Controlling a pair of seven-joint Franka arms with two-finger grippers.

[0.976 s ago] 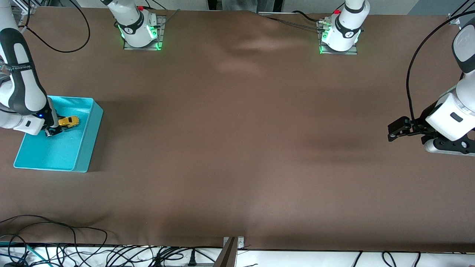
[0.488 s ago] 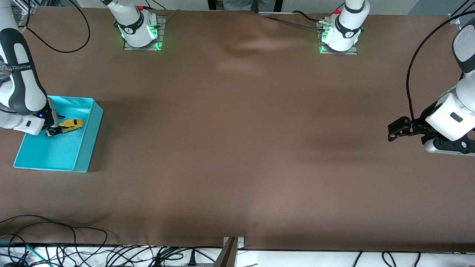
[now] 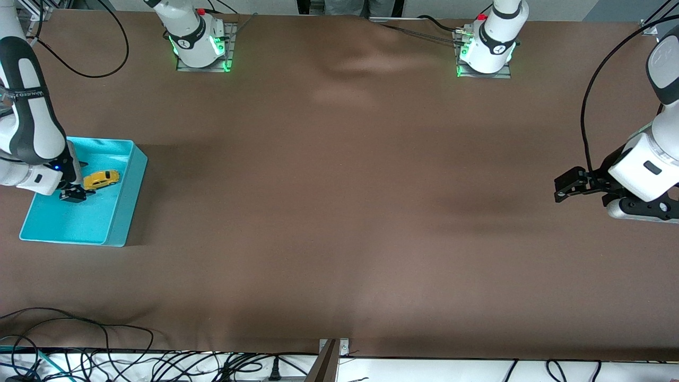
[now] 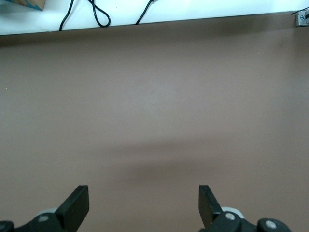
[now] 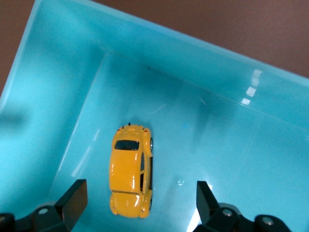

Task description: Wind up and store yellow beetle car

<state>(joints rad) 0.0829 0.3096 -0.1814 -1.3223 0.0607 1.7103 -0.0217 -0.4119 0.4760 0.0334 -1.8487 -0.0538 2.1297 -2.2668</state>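
The yellow beetle car (image 3: pixel 101 180) lies on its wheels on the floor of the teal bin (image 3: pixel 124 212) at the right arm's end of the table. In the right wrist view the yellow beetle car (image 5: pixel 131 170) sits free on the bin floor (image 5: pixel 227 145), between the spread fingers but touching neither. My right gripper (image 3: pixel 73 195) is open and empty just above the bin, beside the car; it shows in its own view too (image 5: pixel 137 205). My left gripper (image 3: pixel 563 187) is open and empty over bare table at the left arm's end, seen also in the left wrist view (image 4: pixel 144 205).
Brown cloth covers the table (image 3: pixel 339 212). Cables (image 3: pixel 79 355) lie along the edge nearest the front camera. Two arm bases (image 3: pixel 199 45) stand at the edge farthest from that camera.
My right gripper has let go of the car and drawn back from it, rising a little. The car now rests flat in the bin. The left arm has not moved.
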